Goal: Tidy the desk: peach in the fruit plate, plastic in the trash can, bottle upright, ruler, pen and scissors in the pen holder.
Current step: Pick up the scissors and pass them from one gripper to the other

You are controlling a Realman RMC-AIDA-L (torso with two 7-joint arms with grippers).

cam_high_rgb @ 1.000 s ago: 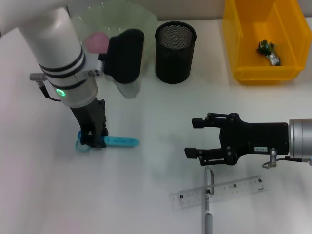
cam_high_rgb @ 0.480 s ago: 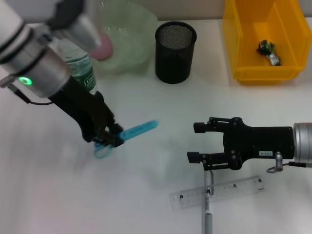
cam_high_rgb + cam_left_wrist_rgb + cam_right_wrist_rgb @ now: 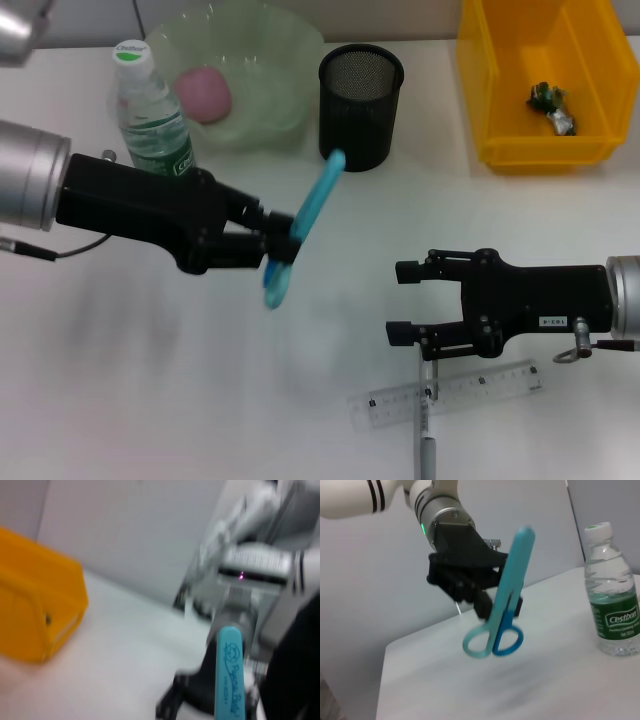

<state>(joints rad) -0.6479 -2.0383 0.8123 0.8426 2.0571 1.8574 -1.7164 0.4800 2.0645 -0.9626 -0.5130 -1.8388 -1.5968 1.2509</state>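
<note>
In the head view the left gripper, at centre-left of the frame, is clamped on the blue scissors and holds them clear of the white desk. Their long axis runs diagonally: the sheathed blade end points toward the upper right, its tip just beside the black mesh pen holder, and the finger loops hang toward the lower left. The right wrist view shows the same scissors nearly upright, tip up, loops down, gripped at mid-length.

The right gripper hovers at the lower right of the head view with its fingers spread wide and nothing between them, just above the pen that lies across the clear ruler.

At the upper left, the water bottle stands upright beside the pale green fruit plate, which holds the pink peach. The yellow trash can at the upper right contains a crumpled plastic scrap.
</note>
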